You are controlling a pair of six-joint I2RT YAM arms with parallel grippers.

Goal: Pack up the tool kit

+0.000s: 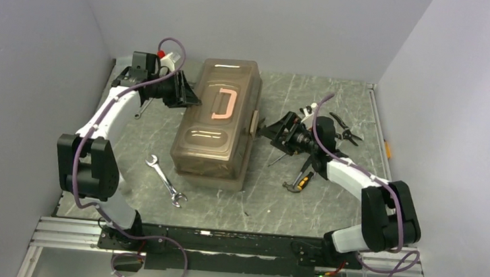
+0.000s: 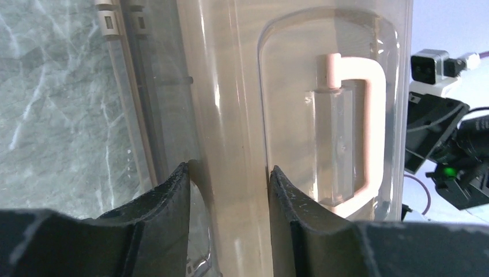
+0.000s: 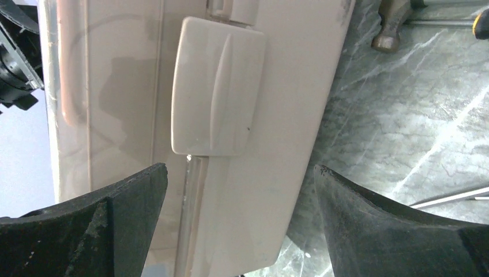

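Here the left gripper (image 2: 229, 170) pinches the lid edge of the toolbox (image 1: 214, 150); the right gripper (image 3: 241, 168) gapes wide before its latch (image 3: 216, 86).

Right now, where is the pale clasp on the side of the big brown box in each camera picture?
Top external: the clasp is midway along the right side of the toolbox.
Left wrist: not in it; only the lid and pink handle show.
Right wrist: upper centre, just ahead of the right gripper.
Shared landmark: the toolbox, seen in all three.
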